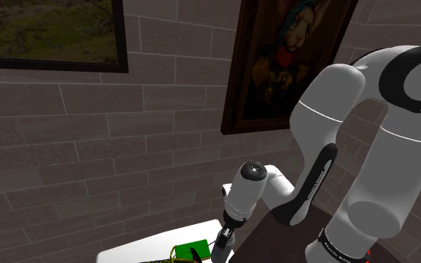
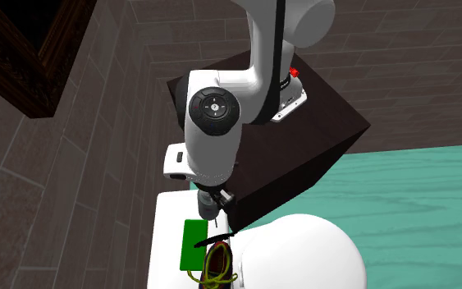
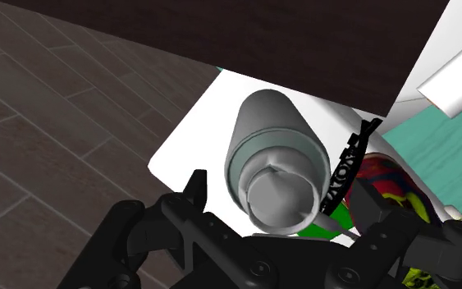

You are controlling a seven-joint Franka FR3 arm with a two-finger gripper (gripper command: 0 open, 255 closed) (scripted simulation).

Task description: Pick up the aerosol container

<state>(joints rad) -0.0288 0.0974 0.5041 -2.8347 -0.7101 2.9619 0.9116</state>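
A grey aerosol can [image 3: 274, 152] with a rounded cap stands upright on a white tabletop [image 3: 192, 144], and the wrist view looks down on its top. My black gripper [image 3: 282, 193] is right above it, open, with one finger on each side of the can and a small gap at both. In the shoulder view the gripper [image 1: 220, 243] hangs low over the white table [image 1: 145, 252]. The second exterior view has the gripper [image 2: 217, 207] pointing down at the table's far end.
A green flat box [image 2: 192, 245] and a brown shoe with yellow-green laces [image 2: 217, 269] lie beside the can. A large white rounded object [image 2: 299, 254] is close by. The dark stand [image 2: 303, 139] borders the table. A brick wall with framed pictures [image 1: 283, 60] rises behind.
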